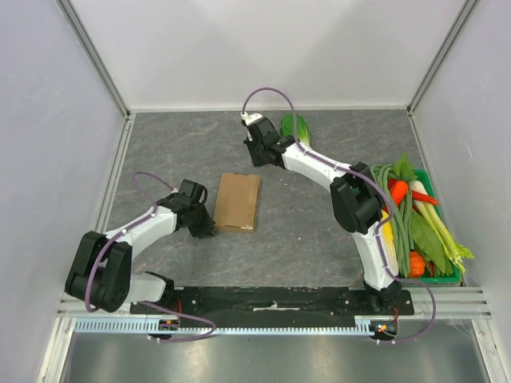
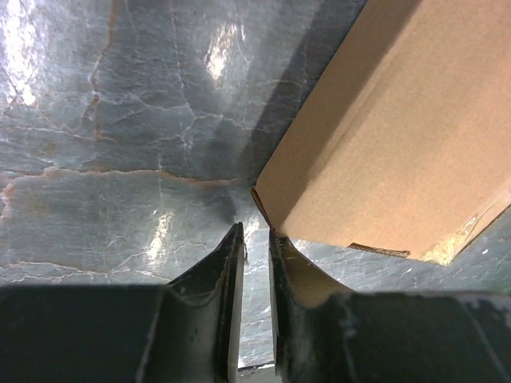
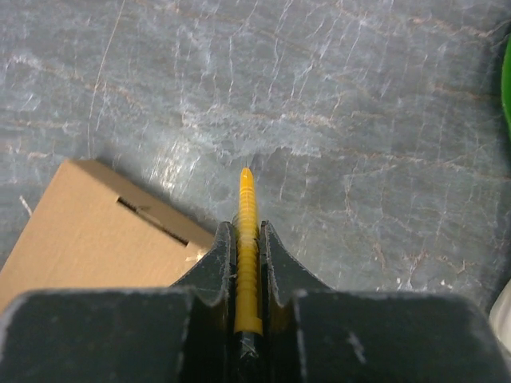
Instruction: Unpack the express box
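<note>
The small flat brown cardboard express box (image 1: 238, 201) lies shut and flat in the middle of the grey marbled table (image 1: 319, 239), lengthwise away from the arm bases, between my two arms; I judge the unpacking not yet begun, since no flap is lifted.

At its near left corner sits the left gripper (image 2: 255, 243), low over the table, its fingers drawn almost together with only a slit between and nothing in them; the box corner is just beyond the tips, so I read this as a brace to stop the box sliding, though I cannot tell whether they touch.

At the far end the right gripper (image 3: 247, 230) is clamped on a thin yellow ridged blade-like tool (image 3: 246, 191), tip pointing past the box's far corner and just beside it; held so, it looks ready to slit the seam there.

Behind that wrist lies a green-and-white bok choy (image 1: 294, 126); well apart, at the right edge, a green plastic crate (image 1: 441, 278) holds mixed vegetables, out of the way.
</note>
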`<state>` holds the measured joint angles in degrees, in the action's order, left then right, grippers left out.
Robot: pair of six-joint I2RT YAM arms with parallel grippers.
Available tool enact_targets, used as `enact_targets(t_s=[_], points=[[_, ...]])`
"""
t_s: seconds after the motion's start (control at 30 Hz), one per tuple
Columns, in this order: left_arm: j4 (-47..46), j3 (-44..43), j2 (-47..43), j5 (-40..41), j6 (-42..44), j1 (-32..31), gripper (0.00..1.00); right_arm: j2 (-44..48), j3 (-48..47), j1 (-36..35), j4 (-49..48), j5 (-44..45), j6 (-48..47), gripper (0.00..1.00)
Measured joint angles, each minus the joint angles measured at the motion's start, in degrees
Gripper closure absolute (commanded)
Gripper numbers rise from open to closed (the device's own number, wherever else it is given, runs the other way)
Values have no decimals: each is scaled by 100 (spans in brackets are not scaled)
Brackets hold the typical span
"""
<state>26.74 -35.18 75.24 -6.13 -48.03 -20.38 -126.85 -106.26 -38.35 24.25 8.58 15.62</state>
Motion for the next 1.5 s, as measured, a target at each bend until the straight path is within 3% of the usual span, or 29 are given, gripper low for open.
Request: enact_targets(t_s=[0.47,0.8,1.0,1.13,1.5], points=[[153,-1414,1303,409,-33,127,70,2061,2201,-42,221,-118,17,100],[-162,-2946,2835,199,415,437,70,3128,3543,-730,879,295,33,100],[-1211,-3884,3578,-863,658,424,69,3416,3711,-1165,962,9,188,100],[-1561,-4192,3794,-1405,852,391,64,3539,3713,-1228,942,28,240,100],[-1091,-4170,3169,-1329,1351,726,43,4236,3654,-1294,863,-125,319,100]])
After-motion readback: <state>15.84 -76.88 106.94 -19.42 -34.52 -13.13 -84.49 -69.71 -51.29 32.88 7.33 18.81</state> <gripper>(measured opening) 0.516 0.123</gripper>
